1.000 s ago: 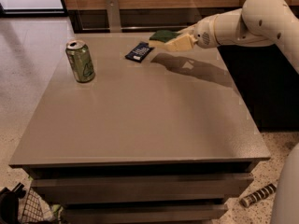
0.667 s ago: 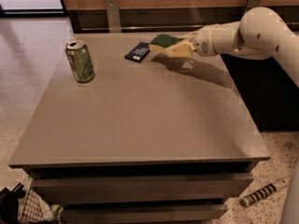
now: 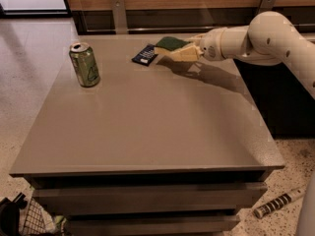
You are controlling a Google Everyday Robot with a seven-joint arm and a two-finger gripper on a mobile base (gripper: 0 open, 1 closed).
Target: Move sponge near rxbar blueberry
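Gripper [image 3: 174, 52] releasing sponge [image 3: 171, 42] just beside rxbar blueberry [image 3: 145, 55], at far edge of grey table [image 3: 147, 132]

Arm: one cream-white arm [image 3: 290, 50] comes in from the frame's 3 o'clock edge, high in the view.
Elbow: a rounded joint [image 3: 268, 31] sits at about 2 o'clock. The upper link drops from it toward 4 o'clock, and the forearm runs out toward 9 o'clock.
Wrist: a thick cylinder [image 3: 219, 43], nearly level, pointing toward 9 o'clock with a slight downward tilt.
Gripper: the gripper [image 3: 177, 51] is at about 12 to 1 o'clock of the frame's middle, low over the surface.
Fingers: a pale finger [image 3: 183, 54] lies along the 6 o'clock side of the sponge [image 3: 170, 43], which is being released at its 3 o'clock end.
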